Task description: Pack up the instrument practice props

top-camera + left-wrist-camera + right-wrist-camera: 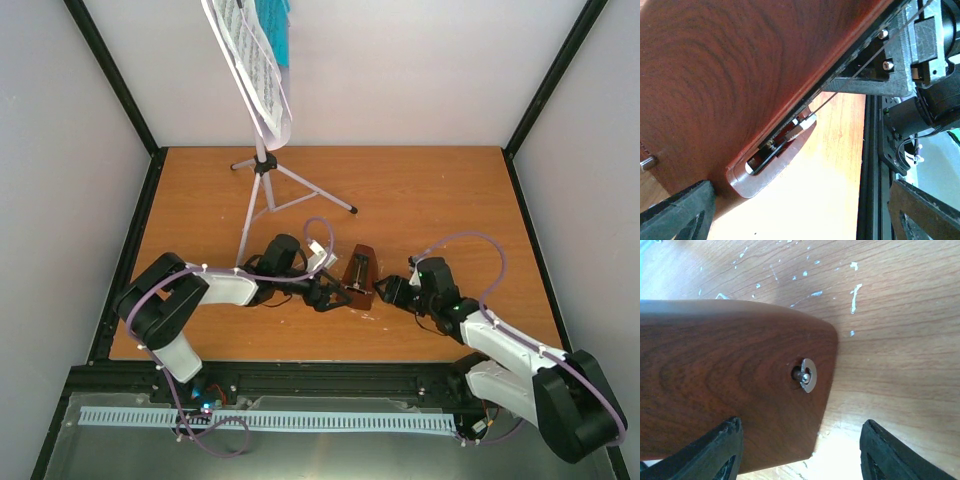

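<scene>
The small brown pyramid metronome [358, 273] stands on the wooden table [450, 200] near the front centre. My left gripper [333, 295] is open just left of it; in the left wrist view [800, 215] the metronome's brown side [715, 85] fills the upper left, above the gap. My right gripper [387, 291] is open just right of it; in the right wrist view [800, 455] the metronome's corner with a silver winding key [806, 374] lies between the fingers. The silver-white tripod music stand [262, 180] stands at the back, holding white sheet music [255, 65] and a teal booklet [279, 30].
Grey walls with black frame posts [120, 90] enclose the table on three sides. A black rail [300, 375] runs along the near edge. White scuff marks [855, 290] dot the wood by the metronome. The stand's tripod legs [318, 192] spread behind my left arm.
</scene>
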